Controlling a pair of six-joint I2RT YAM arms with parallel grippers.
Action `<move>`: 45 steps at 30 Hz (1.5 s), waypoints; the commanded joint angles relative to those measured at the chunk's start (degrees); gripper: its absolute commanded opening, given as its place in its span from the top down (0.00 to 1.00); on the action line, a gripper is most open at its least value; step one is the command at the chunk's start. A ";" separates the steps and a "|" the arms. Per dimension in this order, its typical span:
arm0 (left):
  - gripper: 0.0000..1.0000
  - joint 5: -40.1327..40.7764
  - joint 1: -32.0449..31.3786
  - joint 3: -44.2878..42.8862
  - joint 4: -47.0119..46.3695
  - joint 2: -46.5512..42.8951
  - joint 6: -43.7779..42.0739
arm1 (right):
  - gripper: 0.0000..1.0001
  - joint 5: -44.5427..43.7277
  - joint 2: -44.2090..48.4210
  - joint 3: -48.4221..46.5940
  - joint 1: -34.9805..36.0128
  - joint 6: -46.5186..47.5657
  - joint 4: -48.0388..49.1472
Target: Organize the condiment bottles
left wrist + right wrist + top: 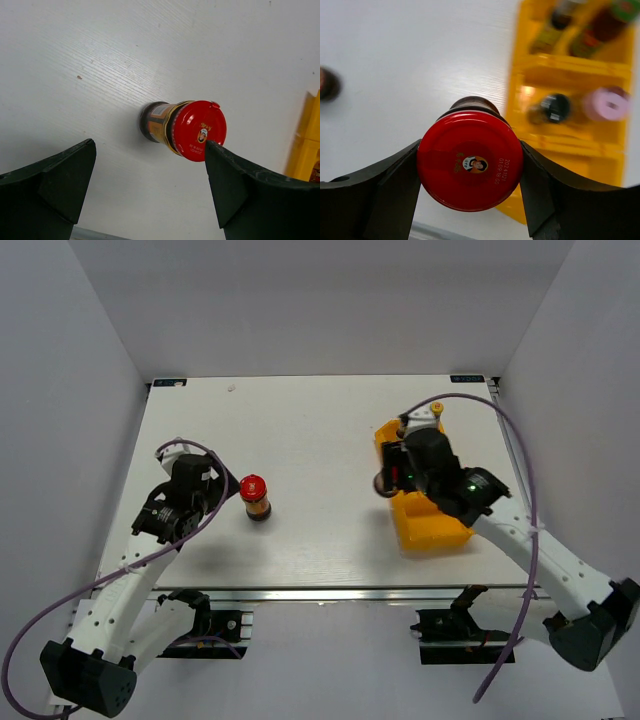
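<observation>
Six condiment containers are in view, placed here against the one yellow tray (432,532). Four stand inside it. Its far compartment holds two slim bottles side by side: one brown bottle (551,31) and one green-red sauce bottle (604,26). Its middle compartment holds one dark grey-topped shaker (555,107) and, just beside that, one pink-capped bottle (609,103).

The other two are squat dark jars with red lids, both outside the tray. The gripped red-lidded jar (470,167) sits just off the tray's left wall. The right gripper (470,150) is clamped on it, one finger pressed against each side of the lid. It is lifted off the table.

The loose red-lidded jar (197,131) stands upright on the table (100,60), well to the left of the tray. The left gripper (149,146) is spread wide just beside this jar, on the side away from the tray, holding nothing.
</observation>
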State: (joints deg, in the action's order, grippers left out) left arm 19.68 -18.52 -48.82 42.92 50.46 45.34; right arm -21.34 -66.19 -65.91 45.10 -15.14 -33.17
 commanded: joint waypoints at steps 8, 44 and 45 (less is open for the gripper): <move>0.02 -2.72 -0.20 -1.81 -5.38 0.87 -0.17 | 0.83 -11.96 13.63 4.21 -18.20 -7.10 -8.84; 0.02 -3.86 -0.28 -1.54 -8.82 5.97 0.36 | 0.28 -0.01 6.16 17.48 -35.52 -8.86 -1.99; 0.02 -4.04 -0.20 -1.46 -8.90 6.06 0.36 | 0.24 -0.10 6.43 17.13 -35.43 -8.86 -2.25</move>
State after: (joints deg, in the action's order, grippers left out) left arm 16.36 -18.52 -49.56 34.68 56.88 45.91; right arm -19.97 -61.34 -47.88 9.76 -23.42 -37.93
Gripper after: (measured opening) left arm 0.983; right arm 0.749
